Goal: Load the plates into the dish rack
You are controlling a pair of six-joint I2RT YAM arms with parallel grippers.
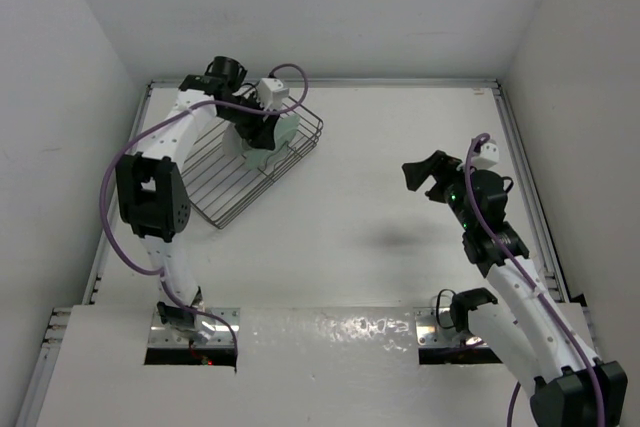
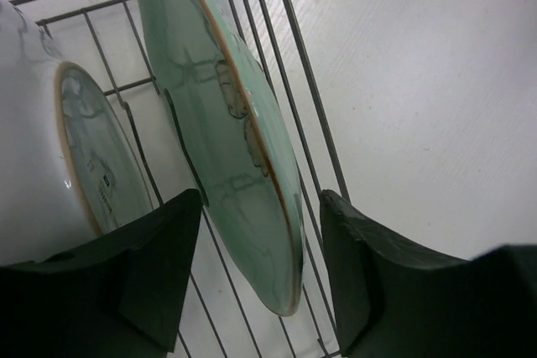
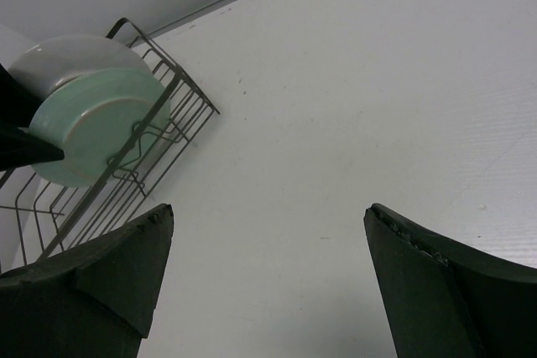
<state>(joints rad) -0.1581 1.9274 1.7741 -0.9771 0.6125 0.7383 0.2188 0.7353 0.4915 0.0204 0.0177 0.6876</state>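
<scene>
Left end effector (image 2: 262, 207), partly open, straddles the upright mint-green plate (image 2: 226, 123) in the far-left dish rack (image 1: 225, 187), not clamping it. Right end effector (image 3: 268, 266) gapes wide, empty, over the counter (image 3: 377, 81).

We see a robotics lab cell. Bare white panels (image 1: 300, 7) enclose a white tabletop (image 1: 380, 197), with a left arm (image 1: 150, 197) and right arm (image 1: 525, 302) bolted at its near edge.

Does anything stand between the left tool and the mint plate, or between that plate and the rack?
Nothing visible does. The mint plate stands on edge inside the dish rack, between the parted fingers of the left tool, with the larger plate beside it.
</scene>
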